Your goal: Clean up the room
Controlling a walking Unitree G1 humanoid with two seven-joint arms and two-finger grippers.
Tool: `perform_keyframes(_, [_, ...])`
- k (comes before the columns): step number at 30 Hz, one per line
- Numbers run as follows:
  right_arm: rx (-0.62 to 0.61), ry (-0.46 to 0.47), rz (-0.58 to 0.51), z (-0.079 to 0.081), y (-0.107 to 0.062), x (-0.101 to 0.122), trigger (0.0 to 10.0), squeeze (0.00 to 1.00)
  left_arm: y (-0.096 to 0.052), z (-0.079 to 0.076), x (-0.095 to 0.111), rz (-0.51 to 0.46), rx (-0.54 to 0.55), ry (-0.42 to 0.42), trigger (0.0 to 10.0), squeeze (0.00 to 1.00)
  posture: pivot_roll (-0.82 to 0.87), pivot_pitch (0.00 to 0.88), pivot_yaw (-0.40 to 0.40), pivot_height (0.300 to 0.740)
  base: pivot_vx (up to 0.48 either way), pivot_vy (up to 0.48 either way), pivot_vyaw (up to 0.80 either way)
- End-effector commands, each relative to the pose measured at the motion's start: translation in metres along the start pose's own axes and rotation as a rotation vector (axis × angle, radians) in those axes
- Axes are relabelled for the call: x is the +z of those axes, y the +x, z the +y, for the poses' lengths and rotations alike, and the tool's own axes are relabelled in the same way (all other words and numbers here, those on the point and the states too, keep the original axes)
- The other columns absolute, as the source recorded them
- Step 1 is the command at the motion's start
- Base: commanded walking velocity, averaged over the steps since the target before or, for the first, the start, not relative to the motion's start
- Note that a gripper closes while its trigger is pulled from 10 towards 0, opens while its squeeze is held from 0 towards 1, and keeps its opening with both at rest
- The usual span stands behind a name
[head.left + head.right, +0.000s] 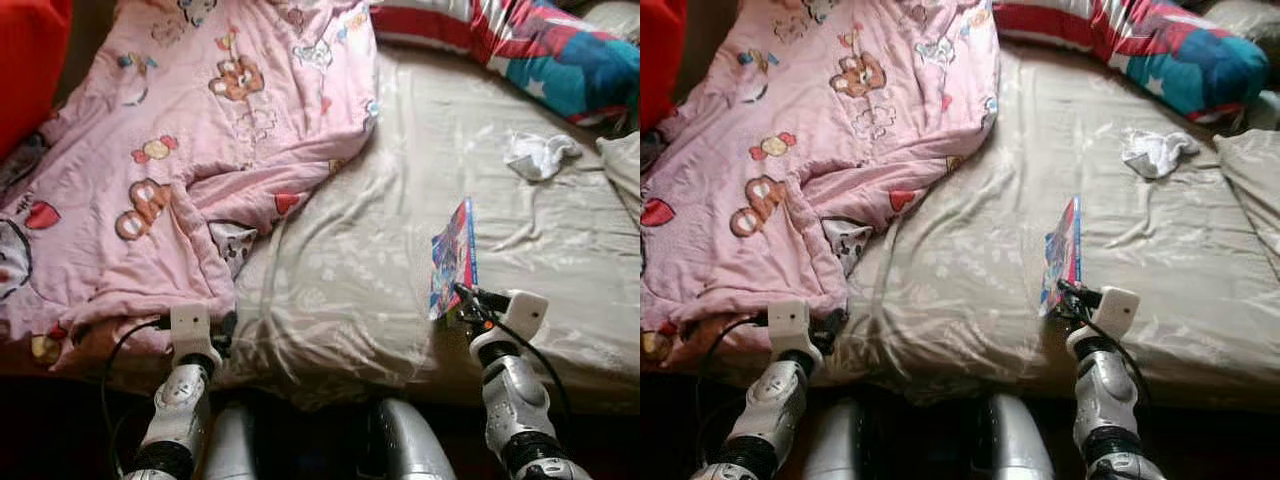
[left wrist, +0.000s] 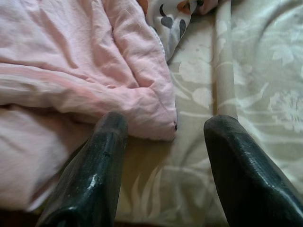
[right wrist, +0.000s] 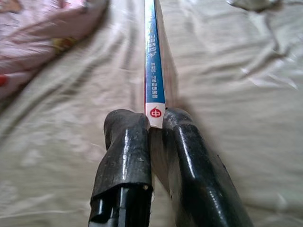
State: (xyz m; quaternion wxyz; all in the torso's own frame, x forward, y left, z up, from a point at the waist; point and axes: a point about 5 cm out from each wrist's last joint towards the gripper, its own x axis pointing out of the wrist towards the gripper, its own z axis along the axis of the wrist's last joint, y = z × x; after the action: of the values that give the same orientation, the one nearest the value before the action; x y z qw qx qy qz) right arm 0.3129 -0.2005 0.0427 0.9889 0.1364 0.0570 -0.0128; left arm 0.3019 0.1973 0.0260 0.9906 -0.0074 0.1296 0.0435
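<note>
The robot stands at the near edge of the bed (image 1: 340,290), and the step in hand looks like the pick-up of a book (image 1: 453,258) as part of tidying the room. The right gripper (image 3: 156,124) has its jaws clenched on the book's near corner, one black finger on each side of the thin spine, so the book stands on edge above the sheet, right of the middle of the bed. The left gripper (image 2: 165,137) hovers at the near left edge with its jaws released and wide apart, the pink blanket's (image 1: 190,150) hem lying between and just ahead of them.

The next move probably calls for carrying the book off the bed. Held only at a corner, the book may swing or slip, so a steady carry would suit it.

The book is flat, stiff and glossy, with a blue spine and a bright printed cover. The sheet is beige with a pale leaf pattern and many soft creases. The blanket is thick, quilted and soft, printed with bears and sweets, and lies bunched over the far left of the bed. A crumpled white cloth (image 1: 538,155) lies on the far right, and a shiny red, white and blue pillow (image 1: 540,45) sits along the far edge.
</note>
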Motion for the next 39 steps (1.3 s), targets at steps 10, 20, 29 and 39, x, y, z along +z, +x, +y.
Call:
perform_keyframes(10, [0.016, -0.076, -0.001, 0.005, -0.004, -0.005, 10.0, 0.00, -0.021, 0.027, -0.052, 0.266, 0.127, -0.022, 10.0, 0.00, -0.06, 0.123, 0.002, 0.740, 0.000, 0.000, 0.00])
perform_keyframes(20, [-0.009, -0.074, 0.040, 0.007, -0.007, -0.015, 10.0, 0.00, -0.054, 0.037, -0.097, 0.498, 0.133, 0.091, 10.0, 0.00, -0.05, 0.148, 0.007, 0.740, 0.000, 0.000, 0.00])
perform_keyframes(29, [-0.023, -0.087, 0.056, 0.005, -0.010, -0.018, 10.0, 0.00, -0.068, 0.037, -0.111, 0.554, 0.115, 0.113, 10.0, 0.00, -0.05, 0.178, 0.009, 0.740, 0.000, 0.000, 0.00])
perform_keyframes(39, [-0.020, -0.090, 0.074, 0.008, -0.012, -0.023, 10.0, 0.00, -0.071, 0.041, -0.114, 0.561, 0.115, 0.116, 10.0, 0.00, -0.04, 0.197, 0.018, 0.740, 0.000, 0.000, 0.00])
